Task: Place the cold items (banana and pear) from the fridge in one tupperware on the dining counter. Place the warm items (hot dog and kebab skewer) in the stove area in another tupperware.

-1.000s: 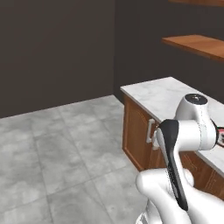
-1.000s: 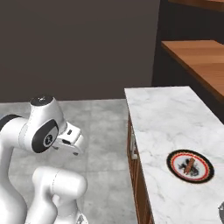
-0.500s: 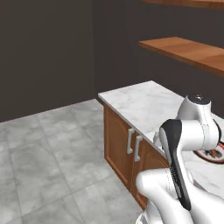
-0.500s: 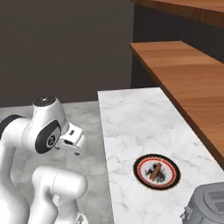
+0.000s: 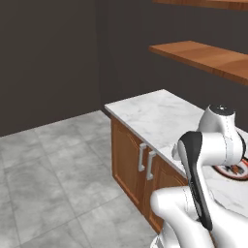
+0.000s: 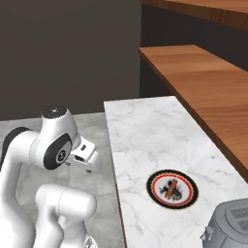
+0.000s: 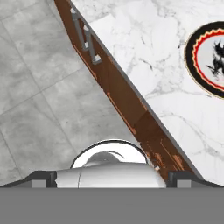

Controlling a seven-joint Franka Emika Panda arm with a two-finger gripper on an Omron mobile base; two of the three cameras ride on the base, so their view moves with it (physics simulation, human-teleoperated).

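My gripper [image 7: 112, 180] is open, its two fingertips [image 7: 43, 179] set wide apart with nothing between them. It hangs tucked close to my body, over the grey tiled floor beside a wooden cabinet front [image 7: 131, 113]. In the right base view the gripper [image 6: 86, 157] sits level with the edge of a marble-topped counter [image 6: 145, 131]. On that top lies a round plate [image 6: 172, 188] with a black and red rim and a brown-dark mark at its centre; I cannot tell what the mark is. The banana, pear, fridge, hot dog, kebab skewer, tupperwares and dining counter are out of view.
The counter [image 5: 155, 114] has brown cabinet doors with two pale handles [image 5: 145, 160]. Wooden shelves [image 6: 203, 77] run above it along a dark wall. A grey appliance [image 6: 227, 227] stands at the near right end of the top. Open tiled floor [image 5: 53, 164] spreads to the left.
The whole picture has shifted, so the base has moved: the counter and shelves now sit further left and closer. The arm keeps its tucked pose and the gripper stays open.
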